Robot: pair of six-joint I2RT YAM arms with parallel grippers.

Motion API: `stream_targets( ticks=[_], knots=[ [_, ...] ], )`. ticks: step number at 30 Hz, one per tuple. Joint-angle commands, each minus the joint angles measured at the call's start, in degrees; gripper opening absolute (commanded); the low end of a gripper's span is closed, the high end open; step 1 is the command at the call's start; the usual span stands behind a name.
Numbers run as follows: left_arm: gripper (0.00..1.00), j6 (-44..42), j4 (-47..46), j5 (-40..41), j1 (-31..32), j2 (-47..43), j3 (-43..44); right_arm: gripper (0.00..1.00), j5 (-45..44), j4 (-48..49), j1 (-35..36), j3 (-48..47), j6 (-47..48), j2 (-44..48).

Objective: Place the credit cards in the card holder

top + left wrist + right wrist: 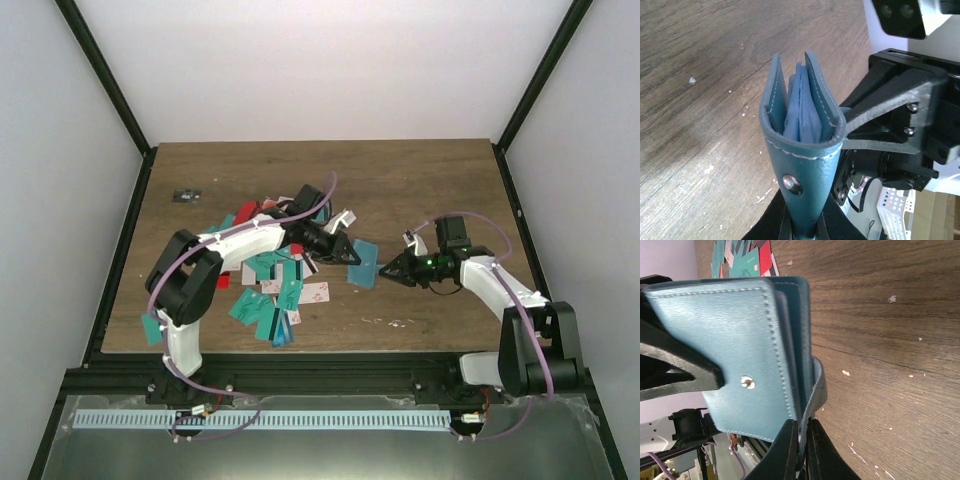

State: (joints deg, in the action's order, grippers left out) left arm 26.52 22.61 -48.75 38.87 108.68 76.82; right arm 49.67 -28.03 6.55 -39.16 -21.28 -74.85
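Top external view: wooden table (420,190), both arms reaching inward and meeting just right of centre. Left arm (250,240) lies across the heap of credit cards (270,295). Right arm (480,275) comes in from the barer side.

Cards: teal, red and white-pink, flat and overlapping on the wood. None is in a gripper.

Card holder (364,262) sits at the heap's right edge, between the two grippers and gripped by both. Left gripper (345,252) is clamped narrow on the side facing the cards. Right gripper (388,268) has its jaws almost together, pinching the thin edge of an outer flap on the far side. The holder is lifted off the wood.

Key relation: the loose cards lie to the left of the holder, beneath the left arm, so the left arm is nearer to them. Both grippers are occupied. Judgement: one must let go before any card can be fetched, and the other must keep the pockets presented.

Left wrist view, holder edge-on: blue-teal leather with pale stitching. The covers are splayed in a narrow V with inner leaves (801,110) standing between them, mouth pointing away from this camera.

Right wrist view: broad face flat to the lens, long axis running away from the fingers.

Snap stud (792,184) is metal and unfastened.
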Motion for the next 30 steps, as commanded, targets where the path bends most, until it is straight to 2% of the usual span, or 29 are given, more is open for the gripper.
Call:
stream_targets(
  ticks=[1, 6, 9, 16, 22, 26, 30],
  knots=[
    [0.04, -1.18, -1.71, -2.04, -0.2, 2.4, -0.43, 0.01, 0.12, 1.03, -0.38, 0.74, 0.03, -0.66],
    [0.05, -1.71, -2.42, -1.77, -0.25, 5.89, -0.71, 0.01, 0.23, 0.62, -0.31, 3.52, -0.11, -0.26],
    [0.12, -1.87, -2.42, -0.8, -0.2, 7.78, -0.63, 0.01, 0.31, 0.49, -0.11, 3.91, -0.7, -0.16],
    [0.45, -4.9, 1.67, 7.33, -0.07, 9.84, 0.47, 0.01, 0.75, 1.83, 0.09, 4.89, -2.45, 0.12],
    [0.73, -7.83, 7.94, 16.26, 0.6, 5.63, 1.67, 0.01, 1.73, 2.23, 0.3, 4.7, -2.86, 1.33],
    [0.77, -9.9, 11.82, 22.37, 1.66, 2.16, 2.87, 0.01, 1.83, 3.11, 0.48, 4.69, -3.56, 1.36],
    [0.8, -10.18, 12.57, 22.73, 3.76, 1.0, 4.35, 0.01, 1.96, 2.45, 0.63, 3.91, -2.85, 1.32]
  ],
)
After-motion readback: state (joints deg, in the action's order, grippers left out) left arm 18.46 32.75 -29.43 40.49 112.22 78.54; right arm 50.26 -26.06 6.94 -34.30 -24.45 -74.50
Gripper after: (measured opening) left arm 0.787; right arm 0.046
